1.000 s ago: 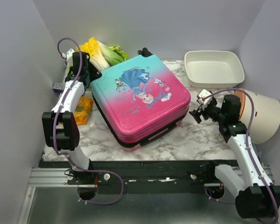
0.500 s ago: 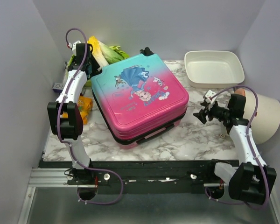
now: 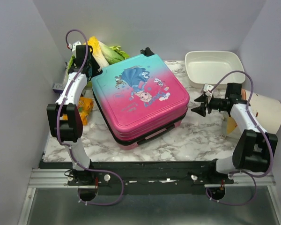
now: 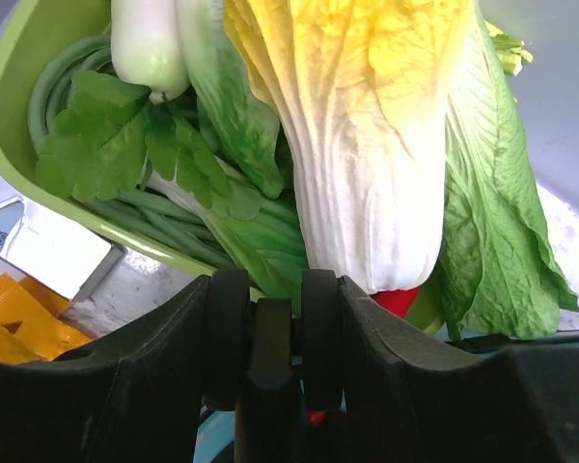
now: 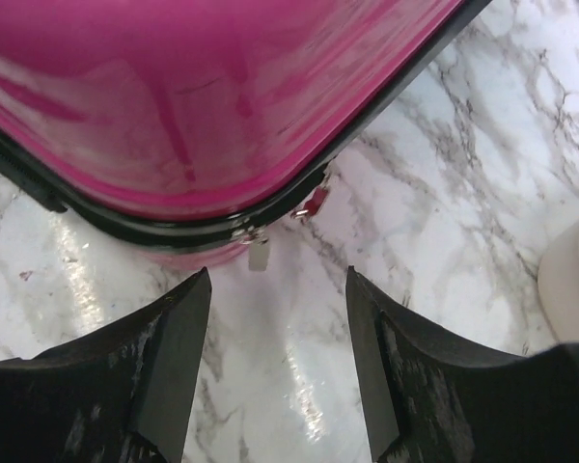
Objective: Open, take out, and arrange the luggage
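Two arms flank the luggage point(image 3: 140, 101), which lies flat and zipped shut in the middle of the marble table point(image 3: 196, 138), printed side up; the left gripper point(image 3: 89, 70) sits at its far left corner and the right gripper point(image 3: 199, 104) just beside its right corner; a white tray point(image 3: 214, 53) stands at the back right, and a cream tub point(image 3: 264, 112) lies on its side at the right edge; from the left wrist, the jaws are clamped on the suitcase's twin black wheel point(image 4: 227, 328), and just beyond it a green basket point(image 4: 19, 58) holds a napa cabbage point(image 4: 367, 145), green beans point(image 4: 68, 77) and a white radish point(image 4: 150, 43); from the right wrist, the jaws stand apart, gripping nothing, aimed at the pink corner, where a red zipper pull point(image 5: 312, 203) hangs from the black trim just ahead of the tips.
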Available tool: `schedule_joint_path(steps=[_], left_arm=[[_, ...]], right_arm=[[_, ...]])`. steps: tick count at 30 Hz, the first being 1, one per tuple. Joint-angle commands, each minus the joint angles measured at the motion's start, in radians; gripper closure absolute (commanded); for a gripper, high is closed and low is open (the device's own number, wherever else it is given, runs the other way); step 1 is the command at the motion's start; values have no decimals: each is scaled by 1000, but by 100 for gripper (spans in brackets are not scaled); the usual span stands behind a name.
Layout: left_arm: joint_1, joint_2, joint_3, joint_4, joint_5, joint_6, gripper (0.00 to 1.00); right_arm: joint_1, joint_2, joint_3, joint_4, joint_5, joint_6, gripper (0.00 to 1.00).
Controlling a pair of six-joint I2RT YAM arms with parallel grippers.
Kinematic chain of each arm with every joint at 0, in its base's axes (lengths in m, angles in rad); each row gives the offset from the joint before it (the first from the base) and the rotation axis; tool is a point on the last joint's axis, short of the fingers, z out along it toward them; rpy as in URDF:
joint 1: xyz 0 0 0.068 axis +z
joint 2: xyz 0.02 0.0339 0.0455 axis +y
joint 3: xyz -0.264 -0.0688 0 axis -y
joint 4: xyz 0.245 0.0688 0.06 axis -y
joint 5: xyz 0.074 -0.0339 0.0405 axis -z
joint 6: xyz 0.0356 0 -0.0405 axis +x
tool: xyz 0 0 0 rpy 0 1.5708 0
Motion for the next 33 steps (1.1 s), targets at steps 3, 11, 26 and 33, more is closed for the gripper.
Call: schedule_joint_path(steps=[3,11,26,33], left_arm=[[-7,28,-7,375,-75,23,100],[-7,6,-31,393,-95,35,100],[-7,14,-25,393,-83,6,100],[-7,3,-30,395,-95,17,100]], right_arm=[[-4,212,258,-520,-90,-350,39],[0,332,395,-687,-104,-444,40],[68,410,465,-675,-58,-263,40],[112,464,519,-730,-29,-271,40]])
